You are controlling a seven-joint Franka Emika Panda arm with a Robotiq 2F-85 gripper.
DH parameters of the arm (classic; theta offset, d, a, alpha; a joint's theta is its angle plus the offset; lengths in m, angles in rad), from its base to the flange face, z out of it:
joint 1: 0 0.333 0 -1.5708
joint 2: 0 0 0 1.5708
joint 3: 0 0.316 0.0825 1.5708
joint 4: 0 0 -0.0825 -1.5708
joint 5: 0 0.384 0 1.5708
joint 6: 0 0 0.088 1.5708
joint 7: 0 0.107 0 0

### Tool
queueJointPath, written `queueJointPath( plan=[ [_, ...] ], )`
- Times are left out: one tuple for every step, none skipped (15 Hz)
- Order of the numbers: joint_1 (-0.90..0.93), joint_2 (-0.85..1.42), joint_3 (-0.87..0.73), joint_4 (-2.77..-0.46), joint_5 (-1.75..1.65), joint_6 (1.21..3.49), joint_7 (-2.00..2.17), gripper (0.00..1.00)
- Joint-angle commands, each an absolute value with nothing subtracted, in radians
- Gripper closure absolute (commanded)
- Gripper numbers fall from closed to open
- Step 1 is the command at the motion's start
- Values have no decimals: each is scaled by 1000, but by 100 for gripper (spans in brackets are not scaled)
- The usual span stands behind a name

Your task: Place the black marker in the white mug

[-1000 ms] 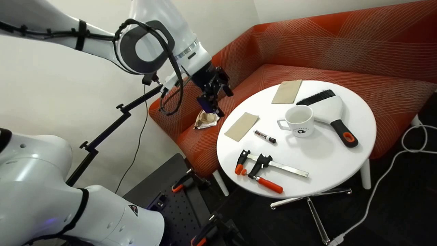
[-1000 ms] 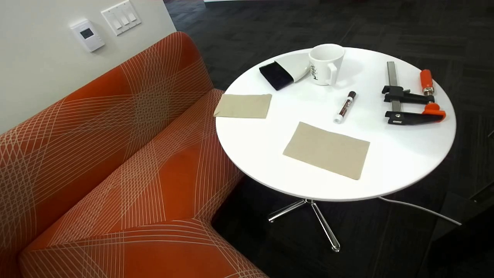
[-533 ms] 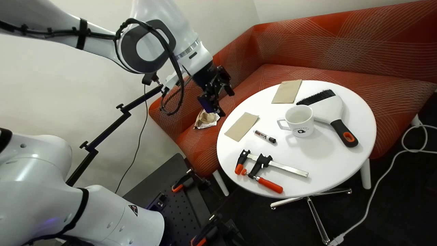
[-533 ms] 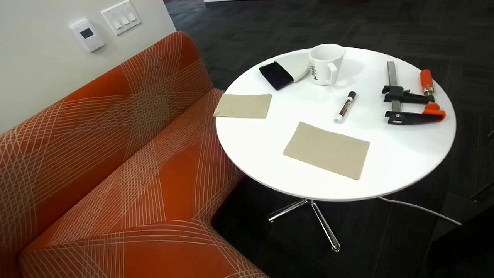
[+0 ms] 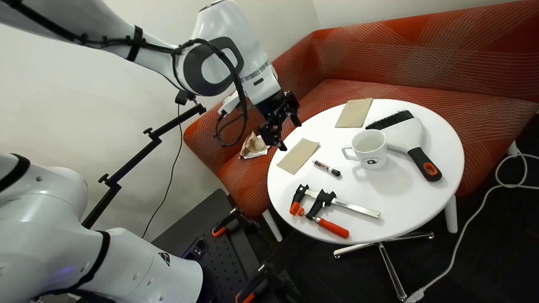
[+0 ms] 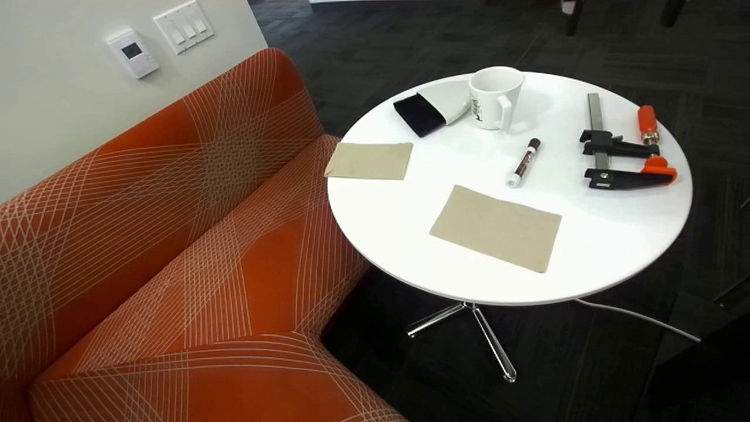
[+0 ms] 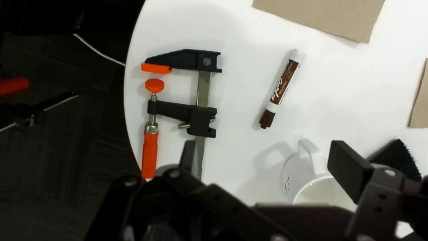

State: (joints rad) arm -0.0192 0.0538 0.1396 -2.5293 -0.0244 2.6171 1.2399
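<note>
Seen in the wrist view: the gripper (image 7: 265, 155), with widely spread fingers, up higher than the white table (image 7: 187, 26). Lying farther out than the fingertips, sideways between them but well apart: the marker (image 7: 281, 88). In both exterior views, resting in from the table's round edge, near a tan sheet (image 5: 298, 155) and outside the upright white mug (image 5: 369, 152), with the dark end nearer the mug.

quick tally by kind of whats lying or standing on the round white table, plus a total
white mug: 1
dry-erase marker: 1
bar clamp: 1
hand brush: 1
brown paper sheets: 2
Total: 6
</note>
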Motion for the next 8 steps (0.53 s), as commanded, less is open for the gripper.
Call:
queueJointPath(
  plan=[
    [29,182,91,-2464,-10,2668,1269,0],
    [39,215,80,-2453,-5,2685,1261,0],
    [50,243,67,-2443,-3,2699,1261,0],
    [62,274,53,-2435,-4,2721,1261,0],
    [72,301,42,-2426,2,2738,1255,0],
    [83,329,30,-2417,8,2756,1253,0],
    [94,356,20,-2407,13,2773,1249,0],
    [102,380,11,-2400,22,2790,1243,0]
  ],
)
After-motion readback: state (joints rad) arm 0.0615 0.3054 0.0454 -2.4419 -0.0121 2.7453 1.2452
